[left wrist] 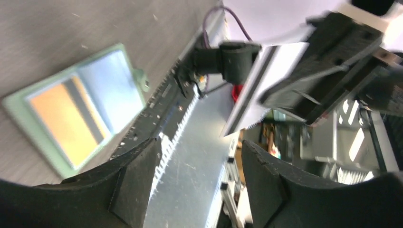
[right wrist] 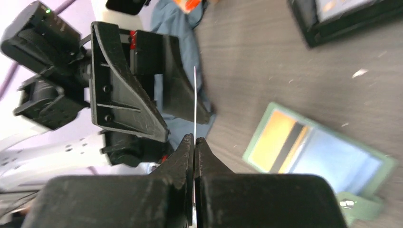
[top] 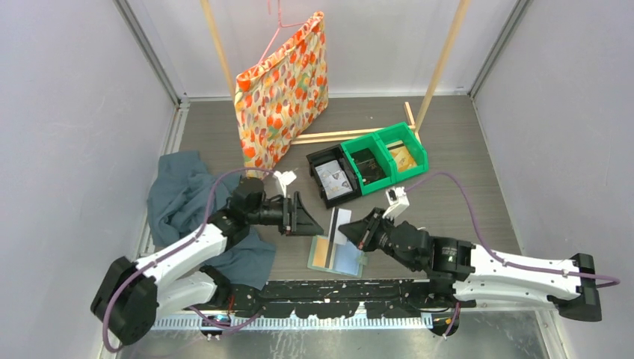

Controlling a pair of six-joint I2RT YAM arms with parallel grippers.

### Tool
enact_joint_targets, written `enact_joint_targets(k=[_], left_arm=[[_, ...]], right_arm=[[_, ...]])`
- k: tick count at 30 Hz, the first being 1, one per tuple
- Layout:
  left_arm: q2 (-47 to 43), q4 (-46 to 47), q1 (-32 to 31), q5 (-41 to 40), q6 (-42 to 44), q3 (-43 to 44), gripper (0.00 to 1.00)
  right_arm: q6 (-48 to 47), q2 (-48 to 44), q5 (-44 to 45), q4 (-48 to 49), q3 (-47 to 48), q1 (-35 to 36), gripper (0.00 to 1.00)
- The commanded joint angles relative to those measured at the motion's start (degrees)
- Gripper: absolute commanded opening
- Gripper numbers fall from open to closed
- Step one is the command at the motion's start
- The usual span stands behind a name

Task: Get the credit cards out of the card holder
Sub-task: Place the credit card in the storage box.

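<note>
The card holder [top: 338, 258] lies open on the table, sage green with pale blue inside, and an orange credit card [top: 323, 253] with a dark stripe sits in its left panel. My right gripper [top: 348, 233] is shut on a white credit card [top: 340, 223], held above the holder. In the right wrist view that card [right wrist: 195, 102] shows edge-on, rising from the closed gripper [right wrist: 195, 141], with the holder [right wrist: 368, 167] lower right. My left gripper [top: 308, 217] stands open just left of the white card, empty. The left wrist view shows its fingers [left wrist: 135, 180] apart, the holder [left wrist: 109, 80] and the white card [left wrist: 266, 85].
Green bins [top: 385, 157] and a black bin [top: 334, 176] holding small items stand behind the holder. A dark teal cloth [top: 183, 194] lies at the left under my left arm. A floral bag [top: 284, 90] hangs on a wooden frame [top: 351, 134] at the back.
</note>
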Motion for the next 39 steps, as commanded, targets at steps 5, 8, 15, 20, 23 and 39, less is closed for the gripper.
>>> enact_joint_targets(k=[5,8,15,20,23,39], left_arm=[[-9.5,-28.5,15.0,-6.5,11.0,2.7,0.68],[-10.0,-28.0,18.8,-3.8,9.5,1.3,0.67],[-10.8,-27.8,19.2,-3.3,8.9,0.7,0.66],[-10.9,-26.8,19.2,-3.6,8.8,0.6,0.65],[-10.5,-26.6,19.2,-3.6,9.1,0.5,0.64],[-10.1,-25.9,19.2,-1.5,8.8,1.0,0.61]], right_arm=[[-29.2,19.1,24.3,-27.6,27.6,0.1,0.01],[-41.8,27.2,31.0,-26.2,32.9,0.1,0.01],[-70.7,35.7,20.9,-6.3,31.0,-3.1,0.01],[-75.0,43.1,13.6,-8.0,33.8,-10.0,0.01],[-78.8,46.5,12.7,-7.4,34.5,-11.2,0.01],[-102.5,56.3,-3.5,10.0,32.7,-20.3,0.01]])
